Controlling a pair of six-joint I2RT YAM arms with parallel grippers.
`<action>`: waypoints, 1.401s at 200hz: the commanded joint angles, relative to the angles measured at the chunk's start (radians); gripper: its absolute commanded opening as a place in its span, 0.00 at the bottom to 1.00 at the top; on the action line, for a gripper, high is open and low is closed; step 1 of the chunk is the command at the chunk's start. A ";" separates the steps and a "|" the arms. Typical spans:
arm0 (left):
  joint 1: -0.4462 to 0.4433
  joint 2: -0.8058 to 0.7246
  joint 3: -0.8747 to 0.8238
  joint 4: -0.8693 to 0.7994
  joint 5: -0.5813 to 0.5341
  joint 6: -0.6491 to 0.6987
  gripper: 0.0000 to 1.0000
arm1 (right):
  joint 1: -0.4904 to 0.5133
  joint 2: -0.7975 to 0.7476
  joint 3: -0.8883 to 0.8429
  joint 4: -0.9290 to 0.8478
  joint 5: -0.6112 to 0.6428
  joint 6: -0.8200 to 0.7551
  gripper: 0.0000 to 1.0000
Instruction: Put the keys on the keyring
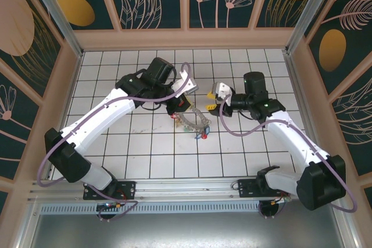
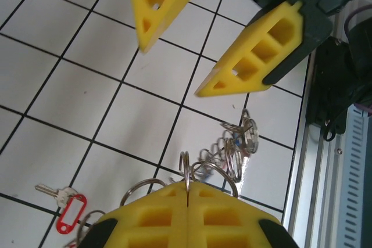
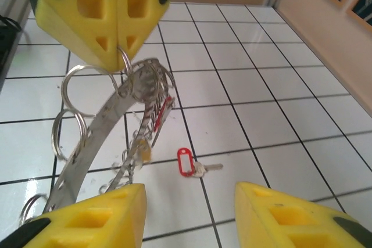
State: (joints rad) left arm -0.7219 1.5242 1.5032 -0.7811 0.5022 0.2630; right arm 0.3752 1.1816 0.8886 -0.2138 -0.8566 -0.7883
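The keyring [image 1: 192,122] is a grey metal band carrying several small wire loops, held tilted above the tiles. My left gripper [image 2: 188,185] is shut on one of its loops, and the same pinch appears in the right wrist view at the left gripper [image 3: 119,50], with the keyring [image 3: 96,135] arcing down below it. A red tag [image 3: 163,114] and a yellowish tag [image 3: 142,150] hang from the band. One key with a red tag [image 3: 188,163] lies loose on the floor, also seen as the key [image 2: 65,208]. My right gripper [image 3: 189,216] is open high above the floor, holding nothing.
The white tiled floor [image 1: 116,143] is ringed by beige walls [image 1: 186,39]. The metal rail with the arm bases [image 1: 192,189] runs along the near edge. In the top view the left gripper [image 1: 177,107] and right gripper [image 1: 210,101] are close together at mid-table.
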 commanded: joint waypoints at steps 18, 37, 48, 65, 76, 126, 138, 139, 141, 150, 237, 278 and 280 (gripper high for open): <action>-0.025 0.000 0.029 0.002 0.025 0.114 0.00 | 0.041 0.058 0.087 -0.014 -0.113 -0.111 0.35; -0.028 0.007 0.035 0.004 0.029 0.114 0.00 | 0.071 0.075 0.113 -0.080 -0.105 -0.171 0.32; -0.029 0.009 0.040 0.003 0.030 0.117 0.00 | 0.087 0.082 0.120 -0.108 -0.096 -0.207 0.32; -0.030 0.011 0.042 0.003 0.032 0.119 0.00 | 0.106 0.091 0.128 -0.126 -0.088 -0.219 0.32; -0.031 0.013 0.044 0.002 0.031 0.123 0.00 | 0.114 0.099 0.138 -0.144 -0.084 -0.232 0.32; -0.033 0.023 0.050 -0.001 0.029 0.130 0.00 | 0.147 0.123 0.162 -0.150 -0.069 -0.238 0.27; -0.033 0.022 0.049 -0.001 0.028 0.132 0.00 | 0.159 0.132 0.165 -0.141 -0.071 -0.230 0.26; -0.034 0.022 0.049 -0.001 0.029 0.133 0.00 | 0.160 0.132 0.166 -0.141 -0.071 -0.229 0.26; -0.033 0.022 0.049 -0.002 0.028 0.133 0.00 | 0.162 0.134 0.167 -0.141 -0.072 -0.229 0.26; -0.034 0.024 0.049 -0.003 0.027 0.136 0.00 | 0.166 0.141 0.172 -0.142 -0.073 -0.228 0.26; -0.034 0.002 0.008 -0.012 -0.004 0.211 0.00 | 0.177 0.135 0.194 -0.177 -0.077 -0.244 0.30; -0.034 0.005 0.005 -0.019 -0.013 0.227 0.00 | 0.177 0.130 0.198 -0.181 -0.094 -0.236 0.28; -0.033 0.005 0.005 -0.020 -0.014 0.228 0.00 | 0.178 0.130 0.198 -0.182 -0.093 -0.238 0.28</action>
State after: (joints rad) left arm -0.7467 1.5406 1.5166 -0.8188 0.4961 0.4492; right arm 0.5396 1.3296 1.0389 -0.4000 -0.8810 -1.0058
